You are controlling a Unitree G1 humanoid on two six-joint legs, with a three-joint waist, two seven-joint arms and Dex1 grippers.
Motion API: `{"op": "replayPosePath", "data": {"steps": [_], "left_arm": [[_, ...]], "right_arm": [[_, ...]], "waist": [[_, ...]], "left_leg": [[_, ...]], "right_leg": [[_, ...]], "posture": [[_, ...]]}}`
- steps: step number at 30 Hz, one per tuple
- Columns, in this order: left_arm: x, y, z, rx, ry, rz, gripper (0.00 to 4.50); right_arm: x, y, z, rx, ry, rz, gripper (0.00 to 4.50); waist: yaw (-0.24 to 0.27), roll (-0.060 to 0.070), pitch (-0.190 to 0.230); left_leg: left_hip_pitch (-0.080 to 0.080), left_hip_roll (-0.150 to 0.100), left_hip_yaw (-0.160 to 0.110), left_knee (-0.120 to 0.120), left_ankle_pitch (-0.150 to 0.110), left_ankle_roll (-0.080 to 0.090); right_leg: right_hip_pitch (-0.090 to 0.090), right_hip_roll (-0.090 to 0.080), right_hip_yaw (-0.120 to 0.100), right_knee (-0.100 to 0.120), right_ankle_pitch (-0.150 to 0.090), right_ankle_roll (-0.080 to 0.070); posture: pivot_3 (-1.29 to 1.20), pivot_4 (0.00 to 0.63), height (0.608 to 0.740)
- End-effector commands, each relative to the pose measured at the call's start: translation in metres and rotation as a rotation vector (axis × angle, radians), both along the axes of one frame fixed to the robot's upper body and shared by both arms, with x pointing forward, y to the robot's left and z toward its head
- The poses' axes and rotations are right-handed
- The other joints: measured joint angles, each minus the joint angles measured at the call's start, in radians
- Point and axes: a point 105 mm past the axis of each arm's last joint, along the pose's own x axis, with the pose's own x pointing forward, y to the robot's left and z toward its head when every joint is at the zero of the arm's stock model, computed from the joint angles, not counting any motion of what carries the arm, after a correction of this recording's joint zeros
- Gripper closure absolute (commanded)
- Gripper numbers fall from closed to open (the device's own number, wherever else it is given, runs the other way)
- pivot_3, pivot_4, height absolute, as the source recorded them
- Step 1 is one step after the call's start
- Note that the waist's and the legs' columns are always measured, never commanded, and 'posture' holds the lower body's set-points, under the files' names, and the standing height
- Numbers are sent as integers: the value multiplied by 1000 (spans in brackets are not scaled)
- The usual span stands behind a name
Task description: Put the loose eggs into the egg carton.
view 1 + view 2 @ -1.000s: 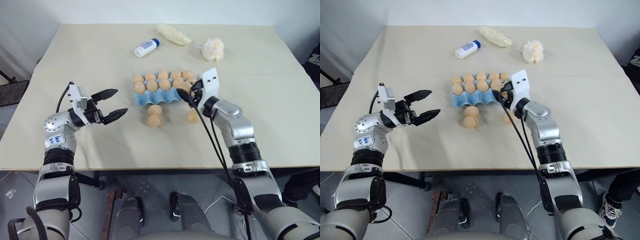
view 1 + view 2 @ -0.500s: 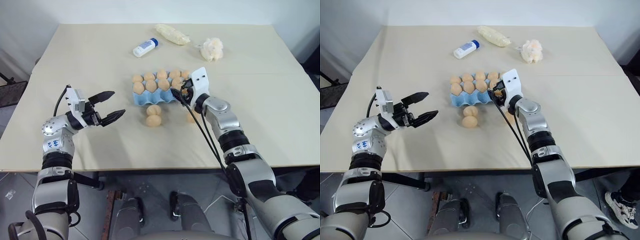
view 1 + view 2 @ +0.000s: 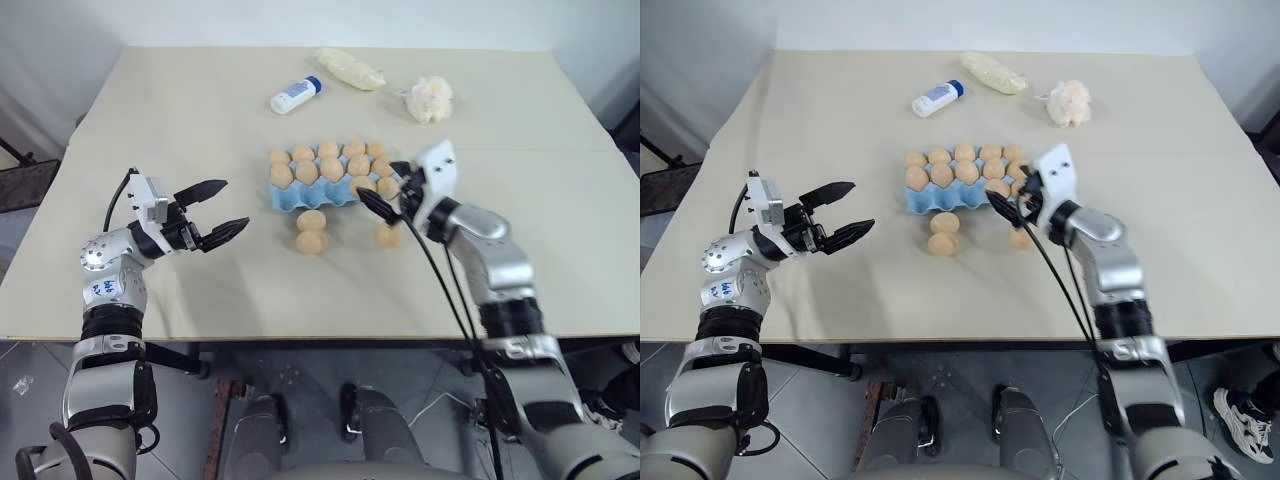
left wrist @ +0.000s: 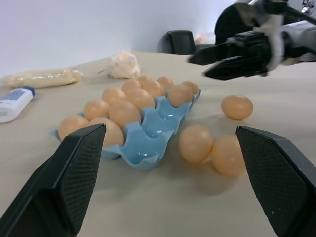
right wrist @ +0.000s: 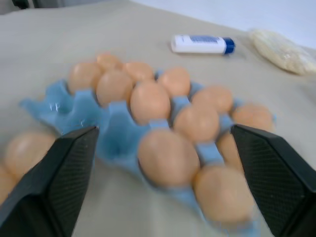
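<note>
The light blue egg carton (image 3: 296,198) lies mid-table with several tan eggs in its cups. Three loose eggs rest on the table in front of it: a touching pair (image 3: 311,231) and a single one (image 3: 388,236) further right. My right gripper (image 3: 388,190) is open at the carton's right end, above the single egg, with nothing between its fingers. My left gripper (image 3: 235,203) is open and empty, hovering left of the carton. In the left wrist view the carton (image 4: 148,145), the pair (image 4: 212,148) and the single egg (image 4: 237,106) lie ahead.
At the far side of the table lie a white bottle with a blue cap (image 3: 294,96), a pale wrapped bag (image 3: 347,68) and a lumpy white wad (image 3: 427,100). A black cable (image 3: 440,290) hangs from my right wrist.
My right gripper has opened at the carton's right end. An egg now shows in the near right cup. The left arm has kept still.
</note>
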Motion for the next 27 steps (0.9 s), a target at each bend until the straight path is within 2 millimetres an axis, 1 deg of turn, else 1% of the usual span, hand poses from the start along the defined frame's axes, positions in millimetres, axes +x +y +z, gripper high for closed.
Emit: {"op": "replayPosePath", "data": {"steps": [1,3,7,9,12,13,15,18,20,24,27], "left_arm": [[-2,6,9,2,-37,10,0],[-1,7,9,3,-36,13,0],[0,7,9,5,-32,16,0],[1,8,9,5,-31,16,0],[1,8,8,9,-29,14,0],[1,8,8,9,-29,13,0],[2,9,8,10,-28,13,0],[1,9,8,11,-28,11,0],[1,9,9,11,-30,9,0],[0,8,10,10,-39,1,0],[-1,9,11,11,-42,2,0]], "right_arm": [[-23,-19,12,3,-17,18,33],[-35,-34,5,-22,11,-1,33],[-51,-61,-8,-58,52,-63,33],[-56,-68,-9,-55,58,-74,33],[-83,-87,-23,-70,109,-80,33],[-88,-90,-25,-71,122,-80,33],[-92,-93,-25,-72,127,-84,33],[-93,-94,-24,-68,126,-87,33],[-91,-88,-20,-48,109,-76,33],[-80,-69,-15,3,82,-54,33],[-68,-50,-14,46,71,-35,33]], "waist": [[1,0,0],[1,0,0],[-2,0,0],[-1,0,0],[3,0,0],[5,0,0],[4,0,0],[-2,0,0],[-1,0,0],[0,-1,0],[-1,-1,0]], "left_leg": [[0,0,0,0,0,0],[0,0,0,0,0,0],[1,0,0,0,0,0],[1,0,0,0,0,0],[1,-1,1,0,0,-1],[1,-1,0,0,-1,-1],[1,-1,0,-1,-1,-1],[1,-1,0,0,-1,1],[3,-1,0,0,-1,0],[3,-1,0,0,-2,-2],[3,0,0,0,-2,-2]], "right_leg": [[0,0,0,0,0,0],[0,0,0,-1,0,0],[0,1,1,-2,0,0],[0,1,1,-2,0,0],[0,2,1,-3,1,-1],[0,2,1,-3,1,-1],[1,2,0,-4,1,0],[1,2,4,-6,2,3],[2,2,6,-7,3,3],[2,2,7,-8,4,2],[2,2,8,-9,4,2]], "posture": [[0,150,740],[0,150,740],[0,150,740],[0,150,740],[0,150,740],[0,150,740],[0,150,740],[0,150,740],[0,150,740],[0,150,740],[0,150,740]]}}
